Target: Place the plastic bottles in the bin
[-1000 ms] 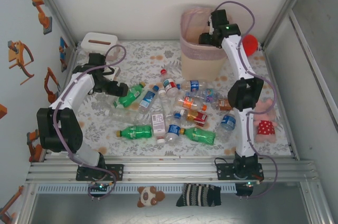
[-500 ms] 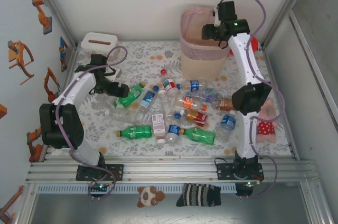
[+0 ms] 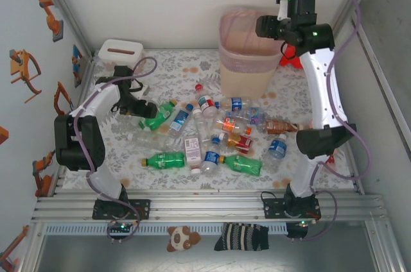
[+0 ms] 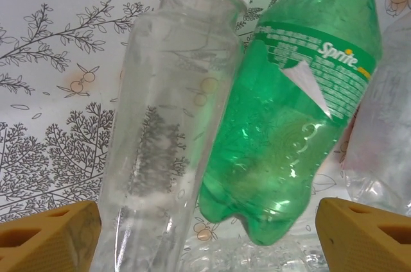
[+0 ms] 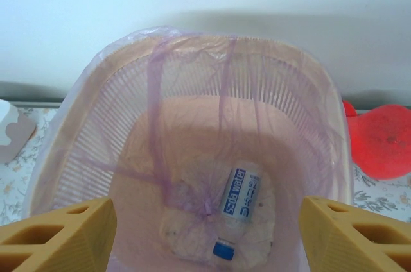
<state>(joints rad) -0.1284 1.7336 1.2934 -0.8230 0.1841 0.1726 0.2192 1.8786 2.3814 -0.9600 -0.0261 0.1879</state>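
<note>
Floral cloth (image 3: 192, 67) covers the table. The bin (image 3: 247, 60) stands at the back, lined with a pinkish-purple bag.

Right gripper (image 3: 266, 27) hangs above the bin mouth. In the wrist view the right gripper (image 5: 205, 217) has its fingers spread wide with nothing between them, and the bin rim (image 5: 308, 86) lies below.

Left gripper (image 3: 144, 108) is low over the cloth, well to the front-left of the bin. In its wrist view the left gripper (image 4: 205, 221) has its fingers wide, straddling a clear bottle (image 4: 160, 124) and a green Sprite bottle (image 4: 289, 124) that lie side by side, touching. Can't tell if the pads touch either one.

The loose bottles (image 3: 225, 134) lie scattered on the cloth in front of the bin, most on their sides. They're a mix of clear and green, with blue, red or white labels.

One bottle (image 5: 241, 204) with a blue cap and a "soda water" label lies flat on the bin floor.

Tissue box (image 3: 120, 51) is well left of the bin. Red toy (image 3: 292, 54) is just right of it.
</note>
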